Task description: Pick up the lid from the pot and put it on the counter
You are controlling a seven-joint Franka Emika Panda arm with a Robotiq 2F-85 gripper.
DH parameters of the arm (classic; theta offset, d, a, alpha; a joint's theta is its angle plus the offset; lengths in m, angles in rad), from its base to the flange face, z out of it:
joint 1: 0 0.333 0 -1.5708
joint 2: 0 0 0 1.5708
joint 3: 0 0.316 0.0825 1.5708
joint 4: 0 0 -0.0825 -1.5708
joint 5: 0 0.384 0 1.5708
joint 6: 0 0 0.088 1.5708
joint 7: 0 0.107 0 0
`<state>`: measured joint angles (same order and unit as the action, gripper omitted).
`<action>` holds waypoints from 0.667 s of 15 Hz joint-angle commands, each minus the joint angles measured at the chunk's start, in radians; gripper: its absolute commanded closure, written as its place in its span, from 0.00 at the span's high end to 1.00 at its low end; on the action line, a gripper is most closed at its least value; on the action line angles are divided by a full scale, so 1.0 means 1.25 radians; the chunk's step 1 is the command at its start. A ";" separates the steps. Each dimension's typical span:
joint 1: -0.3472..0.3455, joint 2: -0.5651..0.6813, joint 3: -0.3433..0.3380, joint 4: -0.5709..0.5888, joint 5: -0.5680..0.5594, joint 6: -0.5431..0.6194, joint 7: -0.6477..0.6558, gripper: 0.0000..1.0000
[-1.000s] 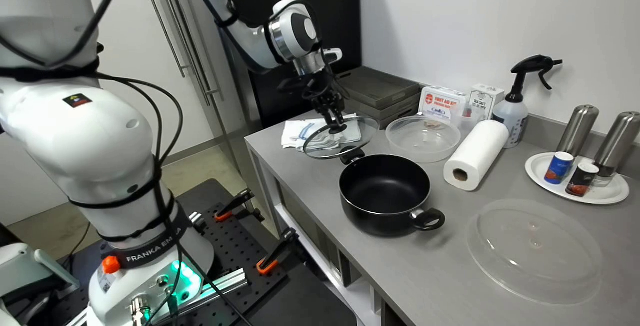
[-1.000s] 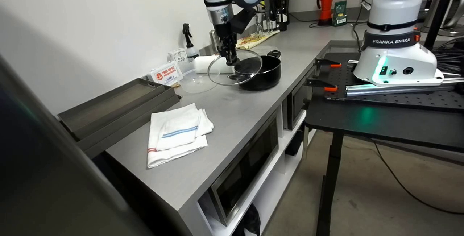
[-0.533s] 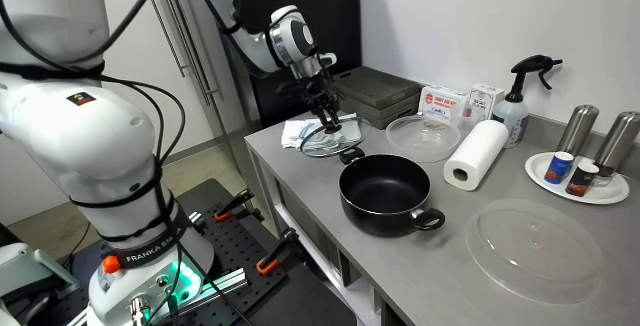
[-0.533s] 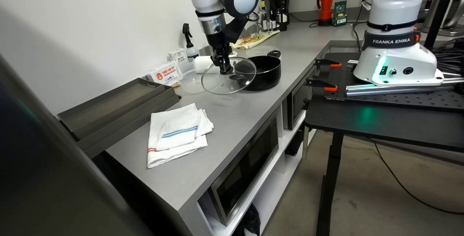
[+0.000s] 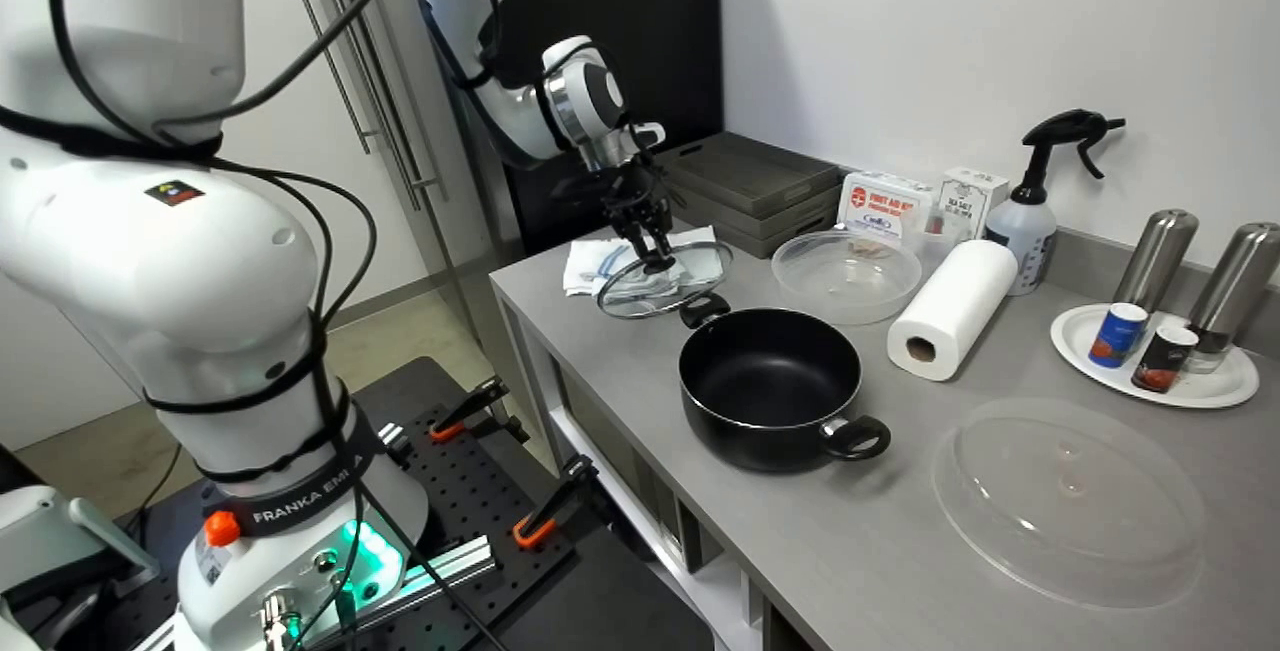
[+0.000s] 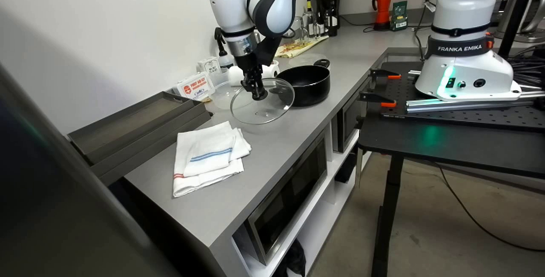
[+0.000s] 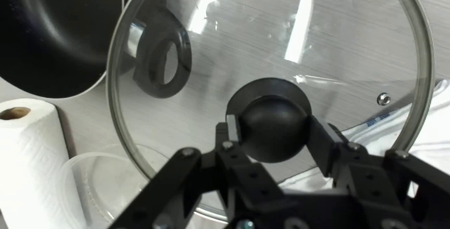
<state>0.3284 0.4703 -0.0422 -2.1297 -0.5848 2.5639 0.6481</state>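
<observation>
The glass lid (image 5: 695, 283) with metal rim and dark knob is off the pot and tilted, between the pot and the folded towels; it also shows in an exterior view (image 6: 274, 109) and the wrist view (image 7: 218, 77). My gripper (image 5: 657, 256) is shut on the lid's knob, one finger on each side in the wrist view (image 7: 272, 130). The black pot (image 5: 770, 391) stands uncovered on the grey counter (image 5: 900, 501); one pot handle shows through the lid in the wrist view. The lid is low over the counter; I cannot tell whether its rim touches.
Folded white towels (image 6: 213, 158) lie near the counter's end, by grey stacked trays (image 6: 136, 128). A clear container (image 5: 845, 276) and paper towel roll (image 5: 950, 311) are behind the pot. A large clear disc (image 5: 1070, 511) and white plate with bottles (image 5: 1155, 361) lie farther along.
The gripper and lid have moved away from the pot toward the towels and lower toward the counter. The pot and other objects have not moved.
</observation>
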 commanded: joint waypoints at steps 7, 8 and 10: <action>0.100 0.067 -0.025 0.074 -0.030 -0.047 0.015 0.25; 0.109 0.070 -0.027 0.076 -0.035 -0.049 0.017 0.25; 0.122 0.075 -0.029 0.080 -0.045 -0.053 0.021 0.25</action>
<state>0.4393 0.5571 -0.0574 -2.0630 -0.5988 2.5359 0.6488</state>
